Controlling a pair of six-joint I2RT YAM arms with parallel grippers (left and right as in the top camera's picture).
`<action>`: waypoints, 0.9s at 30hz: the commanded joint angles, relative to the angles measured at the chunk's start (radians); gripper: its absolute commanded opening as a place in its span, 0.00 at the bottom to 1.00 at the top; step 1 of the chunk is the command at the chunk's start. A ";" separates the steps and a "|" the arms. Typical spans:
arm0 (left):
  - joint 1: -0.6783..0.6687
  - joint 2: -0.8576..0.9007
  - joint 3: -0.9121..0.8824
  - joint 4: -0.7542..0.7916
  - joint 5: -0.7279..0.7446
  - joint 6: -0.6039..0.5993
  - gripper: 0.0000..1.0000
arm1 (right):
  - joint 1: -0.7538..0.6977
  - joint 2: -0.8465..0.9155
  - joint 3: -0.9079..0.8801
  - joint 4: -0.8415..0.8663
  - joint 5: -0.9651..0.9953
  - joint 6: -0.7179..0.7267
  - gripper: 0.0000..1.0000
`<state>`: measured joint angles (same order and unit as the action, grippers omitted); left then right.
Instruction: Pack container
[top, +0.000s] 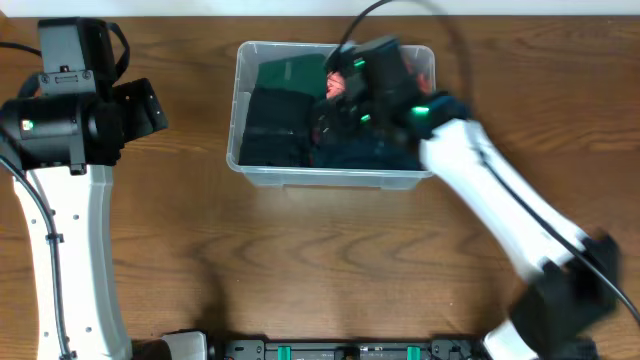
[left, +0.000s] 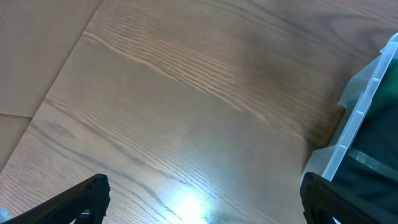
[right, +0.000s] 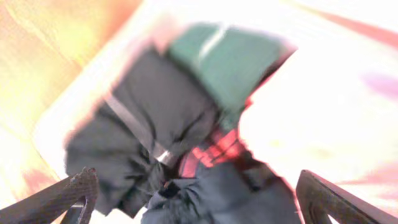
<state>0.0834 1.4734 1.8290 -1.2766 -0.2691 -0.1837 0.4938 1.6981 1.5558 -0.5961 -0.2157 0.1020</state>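
Clear container (top: 238, 120) sits at the back middle of the table (top: 300, 260). It is full of dark clothes (top: 270, 125) and a green cloth (top: 288, 72). The right gripper (right: 199, 208) hangs right over the container, above the clothes. Its fingers are wide apart with nothing between them, though that view is blurry. The left gripper (left: 205, 199) is off to the container's left, over bare table. Its fingers are also wide apart and hold nothing.

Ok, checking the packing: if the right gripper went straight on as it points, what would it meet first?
Probably the dark clothes piled in the container; the open right gripper points down into it. The wrist view is blurred, so depth is uncertain.
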 joint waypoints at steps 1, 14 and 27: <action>0.003 -0.002 0.006 -0.002 -0.013 -0.002 0.98 | -0.087 -0.132 0.007 -0.019 0.010 -0.003 0.99; 0.003 -0.002 0.006 0.092 0.141 -0.006 0.98 | -0.467 -0.174 0.005 -0.132 0.186 0.021 0.99; 0.003 -0.002 0.006 0.264 0.288 -0.034 0.98 | -0.660 -0.145 0.005 -0.315 0.253 0.024 0.99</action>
<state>0.0834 1.4734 1.8290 -1.0325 -0.0048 -0.1875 -0.1528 1.5478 1.5581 -0.8978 0.0212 0.1158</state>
